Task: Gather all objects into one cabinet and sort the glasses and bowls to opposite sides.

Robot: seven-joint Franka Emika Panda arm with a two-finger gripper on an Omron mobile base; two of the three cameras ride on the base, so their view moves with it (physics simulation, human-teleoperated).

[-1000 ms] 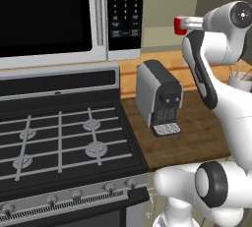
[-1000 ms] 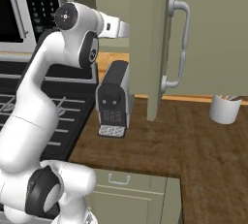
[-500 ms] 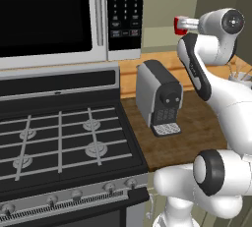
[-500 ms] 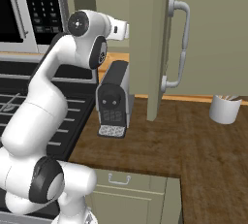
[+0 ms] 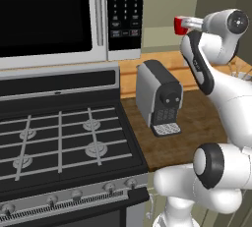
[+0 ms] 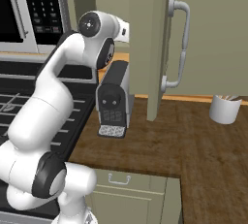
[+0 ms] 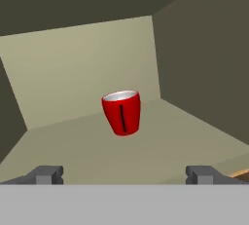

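The small red cup (image 7: 122, 112) stands on the pale shelf inside the sage-green cabinet (image 7: 78, 53), near the back wall. My gripper (image 7: 124, 174) is open, its fingertips (image 7: 47, 174) wide apart and short of the cup, touching nothing. From the left base the red cup (image 5: 180, 24) shows just left of my gripper (image 5: 191, 23), high above the counter. In the right base view the open cabinet door (image 6: 150, 48) with its curved grey handle (image 6: 180, 43) hides the hand's front. The cream mugs and the wooden bowl are out of view.
A grey coffee machine (image 5: 158, 98) stands on the wooden counter (image 6: 193, 140) below the arm. The stove (image 5: 59, 142) and microwave (image 5: 54, 14) lie to the left. A white utensil pot (image 6: 224, 108) sits at the counter's right.
The arm's upper joint has swung a little toward the cabinet. The red cup has stayed at the same spot.
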